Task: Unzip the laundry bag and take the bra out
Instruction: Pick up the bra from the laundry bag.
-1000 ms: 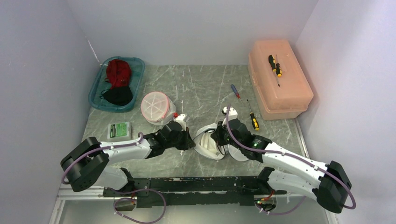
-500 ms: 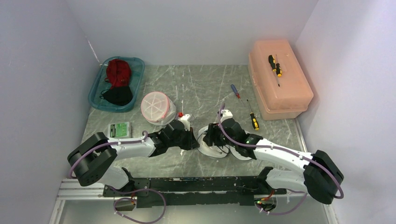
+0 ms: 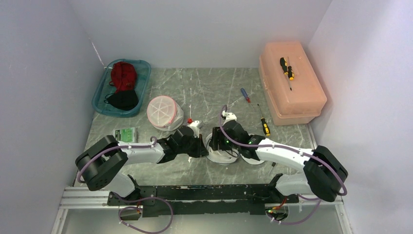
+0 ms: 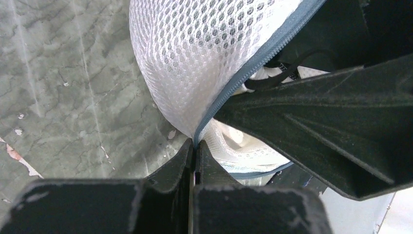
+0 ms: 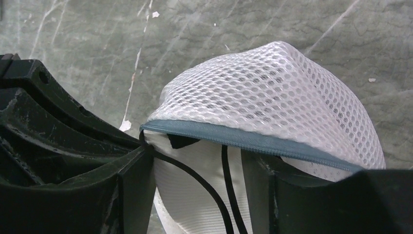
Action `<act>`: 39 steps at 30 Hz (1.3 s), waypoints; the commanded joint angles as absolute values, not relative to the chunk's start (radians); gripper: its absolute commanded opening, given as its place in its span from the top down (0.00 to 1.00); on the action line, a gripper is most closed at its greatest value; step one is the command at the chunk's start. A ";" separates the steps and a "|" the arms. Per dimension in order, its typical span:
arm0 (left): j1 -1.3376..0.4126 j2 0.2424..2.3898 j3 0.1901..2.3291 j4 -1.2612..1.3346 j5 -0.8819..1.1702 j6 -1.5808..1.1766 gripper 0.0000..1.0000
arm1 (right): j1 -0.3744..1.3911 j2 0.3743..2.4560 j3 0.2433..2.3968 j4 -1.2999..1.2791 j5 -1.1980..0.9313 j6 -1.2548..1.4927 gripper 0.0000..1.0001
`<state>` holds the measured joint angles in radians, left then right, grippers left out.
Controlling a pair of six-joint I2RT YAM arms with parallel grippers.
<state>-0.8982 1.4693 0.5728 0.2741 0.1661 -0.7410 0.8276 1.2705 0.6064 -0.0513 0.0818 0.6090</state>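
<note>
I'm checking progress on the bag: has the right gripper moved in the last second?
Yes. The right gripper has shifted left, away from the yellow-handled screwdriver, and now sits over the laundry bag.

Grey-green marbled tabletop (image 3: pixel 204 87), plain pale walls (image 3: pixel 195 29) on three sides, soft even light, perhaps from overhead

Top cam: high, behind rig, looks down on whole table (image 3: pixel 204 92). L & R wrist cams: v. close, opposite sides of mesh laundry bag (image 4: pixel 195 58); all three share it.
</note>
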 commanded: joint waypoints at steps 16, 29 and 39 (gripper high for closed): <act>-0.903 1.474 0.594 0.330 0.206 -0.726 0.97 | 0.836 1.376 0.665 -0.043 0.077 0.580 0.46; -0.902 1.400 0.591 0.240 0.145 -0.722 0.97 | 0.822 1.178 0.670 -0.109 0.015 0.531 1.00; -0.893 1.305 0.688 0.062 0.038 -0.669 0.97 | 0.731 1.024 0.753 -0.340 -0.376 0.365 1.00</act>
<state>-0.8982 1.3453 0.6094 0.1452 0.0998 -0.7158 0.7464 1.0653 0.6731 -0.2443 -0.1867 0.4538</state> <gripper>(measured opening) 0.039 0.045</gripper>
